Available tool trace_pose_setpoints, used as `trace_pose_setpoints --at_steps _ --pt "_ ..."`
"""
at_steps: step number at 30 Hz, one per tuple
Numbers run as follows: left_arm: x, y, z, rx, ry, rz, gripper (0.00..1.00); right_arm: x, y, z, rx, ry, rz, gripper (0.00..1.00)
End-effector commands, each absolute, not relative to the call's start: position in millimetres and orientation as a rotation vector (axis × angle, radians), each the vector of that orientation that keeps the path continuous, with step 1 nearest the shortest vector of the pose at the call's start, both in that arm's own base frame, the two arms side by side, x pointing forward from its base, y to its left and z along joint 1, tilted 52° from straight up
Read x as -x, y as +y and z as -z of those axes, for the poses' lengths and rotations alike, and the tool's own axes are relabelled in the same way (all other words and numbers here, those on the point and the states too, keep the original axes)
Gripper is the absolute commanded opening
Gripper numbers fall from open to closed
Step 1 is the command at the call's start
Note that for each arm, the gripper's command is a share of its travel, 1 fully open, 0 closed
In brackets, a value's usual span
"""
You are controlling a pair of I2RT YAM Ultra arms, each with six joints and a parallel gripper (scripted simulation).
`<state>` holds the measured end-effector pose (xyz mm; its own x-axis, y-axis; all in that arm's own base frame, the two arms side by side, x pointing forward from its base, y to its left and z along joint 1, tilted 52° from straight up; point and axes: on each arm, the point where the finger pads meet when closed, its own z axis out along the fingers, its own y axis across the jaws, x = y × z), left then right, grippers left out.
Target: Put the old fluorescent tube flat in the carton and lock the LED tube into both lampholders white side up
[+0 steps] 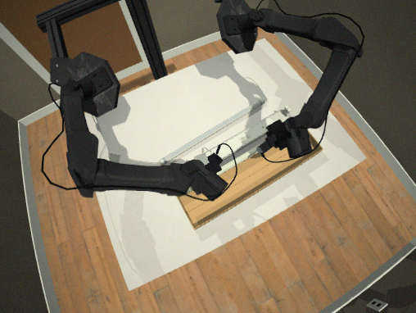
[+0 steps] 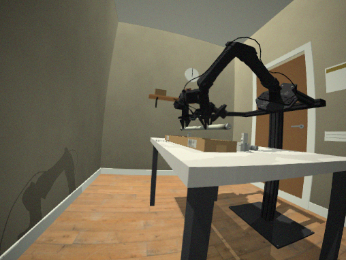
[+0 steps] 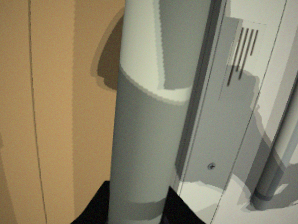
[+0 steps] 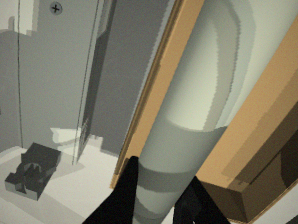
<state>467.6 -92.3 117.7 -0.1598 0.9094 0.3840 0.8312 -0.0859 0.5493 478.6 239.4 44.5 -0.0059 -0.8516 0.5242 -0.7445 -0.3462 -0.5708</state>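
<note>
The old tube (image 1: 236, 163) (image 2: 218, 126) (image 3: 145, 135) (image 4: 200, 100), white with grey ends, hangs level above the carton (image 2: 218, 145) (image 3: 55, 125) (image 4: 265, 112), clear of its rim. My left gripper (image 2: 205, 127) (image 3: 135, 191) is shut on the tube near one end. My right gripper (image 2: 184, 127) (image 4: 158, 171) is shut on it near the other end. In the top view the arms hide both fingertips. The light fixture (image 3: 215, 135) (image 4: 50, 90) lies behind the carton, its channel without a tube where visible. A grey lampholder (image 4: 32, 172) (image 2: 244, 141) shows. The LED tube (image 1: 213, 131) (image 3: 275, 160) lies behind the fixture.
The white bench (image 1: 143, 246) (image 2: 177, 160) carries the carton, fixture and LED tube, which lie roughly parallel. The open carton is close to the fixture's front side. Both arms reach in from the stand (image 2: 276, 133) behind the bench, with loose cable loops near the wrists.
</note>
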Motion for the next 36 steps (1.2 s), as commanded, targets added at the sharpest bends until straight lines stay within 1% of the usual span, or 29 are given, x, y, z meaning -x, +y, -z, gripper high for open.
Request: trace_pose_setpoints --at_steps 1,3,10,12,16,20,27,29,33,36 --pt "-468 -112 -130 -1.967 1.988 -1.031 0.11 -474 256 -38 2.152 1.689 1.233 0.11" --pt "-469 -112 -120 -2.005 1.999 -1.024 0.11 -477 249 -32 2.185 1.701 1.240 0.11" --pt "-473 -113 -143 -1.955 1.981 -1.034 0.11 -479 259 -41 2.158 1.694 1.232 0.11" --pt "-474 -113 -124 -2.000 2.001 -1.025 0.11 -480 256 -39 2.161 1.702 1.234 0.11" --pt "-476 -113 -137 -1.973 1.988 -1.031 0.11 -482 261 -44 2.148 1.691 1.232 0.11" --pt "-477 -114 -128 -2.007 1.998 -1.024 0.11 -484 256 -41 2.179 1.697 1.237 0.11" --pt "-481 -114 -153 -1.958 1.979 -1.034 0.11 -486 266 -48 2.157 1.691 1.229 0.11" --pt "-482 -115 -133 -2.006 1.997 -1.025 0.11 -488 263 -47 2.160 1.699 1.231 0.11" --pt "-484 -115 -145 -1.979 1.988 -1.030 0.11 -492 266 -50 2.146 1.695 1.230 0.11" --pt "-485 -114 -139 -2.003 1.999 -1.026 0.11 -493 260 -50 2.164 1.708 1.234 0.11"
